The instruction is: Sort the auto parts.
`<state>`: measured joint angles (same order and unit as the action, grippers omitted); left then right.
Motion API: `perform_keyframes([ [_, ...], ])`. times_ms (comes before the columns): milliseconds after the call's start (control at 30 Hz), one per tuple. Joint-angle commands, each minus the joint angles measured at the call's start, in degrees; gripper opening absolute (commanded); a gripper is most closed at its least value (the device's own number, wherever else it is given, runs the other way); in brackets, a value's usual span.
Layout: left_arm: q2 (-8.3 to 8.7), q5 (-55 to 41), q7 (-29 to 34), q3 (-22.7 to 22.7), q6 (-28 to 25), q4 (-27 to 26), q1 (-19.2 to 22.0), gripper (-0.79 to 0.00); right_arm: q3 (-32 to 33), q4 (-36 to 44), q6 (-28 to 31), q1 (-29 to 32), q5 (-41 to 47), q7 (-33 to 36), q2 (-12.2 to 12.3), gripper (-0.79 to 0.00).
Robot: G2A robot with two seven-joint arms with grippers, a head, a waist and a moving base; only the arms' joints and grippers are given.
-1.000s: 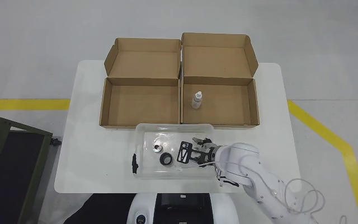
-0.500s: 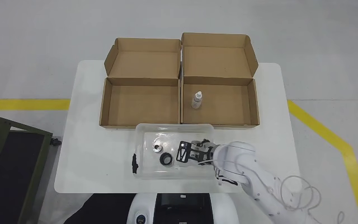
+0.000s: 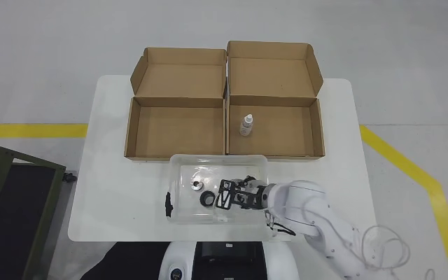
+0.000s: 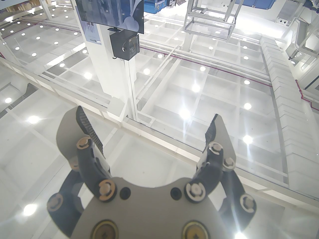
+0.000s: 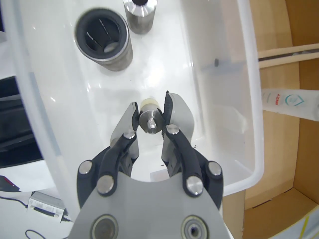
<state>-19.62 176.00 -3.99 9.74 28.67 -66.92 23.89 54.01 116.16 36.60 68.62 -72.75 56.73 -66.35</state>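
While right claw sits inside clear bin, it's clamped on small metal stud, 2 more parts just ahead of it: dark sleeve, steel bushing; left claw spread wide apart

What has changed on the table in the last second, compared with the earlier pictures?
The right claw slid across the clear bin toward the black bushing and is now beside it, shut on a small metal part. The bushing, steel sleeve, bottle and cardboard boxes stayed put.
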Motion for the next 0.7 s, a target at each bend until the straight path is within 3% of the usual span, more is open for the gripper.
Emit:
perform_keyframes([
  [0, 0.00, 0.00, 0.00, 0.00, 0.00, 0.00, 0.00, 0.000, 1.08, 1.82, 0.18, 0.88, 1.84, -1.86, 0.21, -0.785],
  [467, 0.00, 0.00, 0.00, 0.00, 0.00, 0.00, 0.00, 0.000, 3.70, 9.99, -1.13, 5.77, 9.77, -20.75, 0.63, -0.785],
  [667, 0.00, 0.00, 0.00, 0.00, 0.00, 0.00, 0.00, 0.000, 5.53, 11.12, -2.85, 5.14, 16.67, -25.26, 0.52, -0.785],
])
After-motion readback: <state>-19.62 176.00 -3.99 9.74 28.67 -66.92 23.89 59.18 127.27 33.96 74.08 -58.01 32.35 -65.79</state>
